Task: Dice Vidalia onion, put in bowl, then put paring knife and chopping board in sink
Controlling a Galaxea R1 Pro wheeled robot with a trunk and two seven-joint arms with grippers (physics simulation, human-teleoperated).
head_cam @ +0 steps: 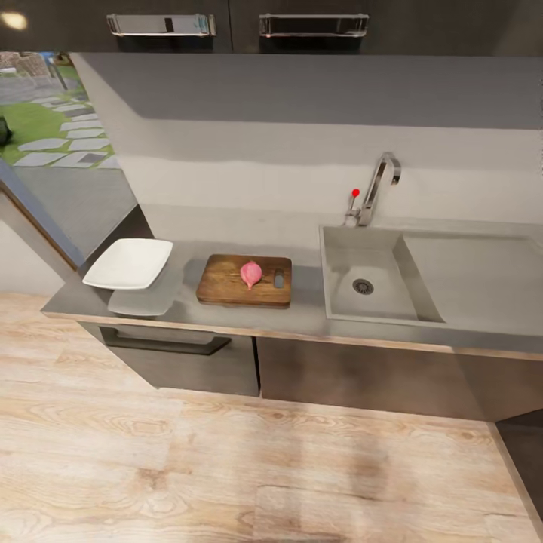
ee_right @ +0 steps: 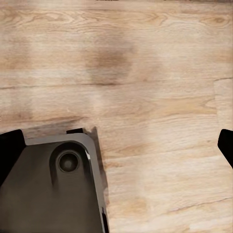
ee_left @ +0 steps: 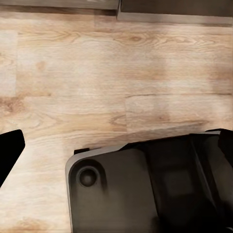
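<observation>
Nearest lies the floor (head_cam: pixel 226 467), pale wood planks with a visible grain; the wrist views look down on the same planks, each with a dark, rounded-cornered part of the robot's base (ee_right: pixel 53 189) below; the left gripper (ee_left: pixel 121 145) shows one black fingertip at one edge of its view and a dark shape at the other, so whether it is apart or together I cannot tell; the right gripper (ee_right: pixel 116 145) shows a black fingertip at each edge of its view, spread wide, holding and touching nothing.

Beyond the floor stand glossy dark cabinets under the countertop (head_cam: pixel 302 313), smooth grey with a thin light-wood front edge; on it, at the left, sits the bowl (head_cam: pixel 129 263), white, shallow, squarish; just beside it the chopping board (head_cam: pixel 245 280), brown wood with rounded corners and an oval slot; the Vidalia onion (head_cam: pixel 251 273), pinkish and bulbous, rests on the board; to the right the sink (head_cam: pixel 343 256), a matte grey rectangular basin with a round drain; behind it the chrome tap (head_cam: pixel 377 185) with a red knob.
</observation>
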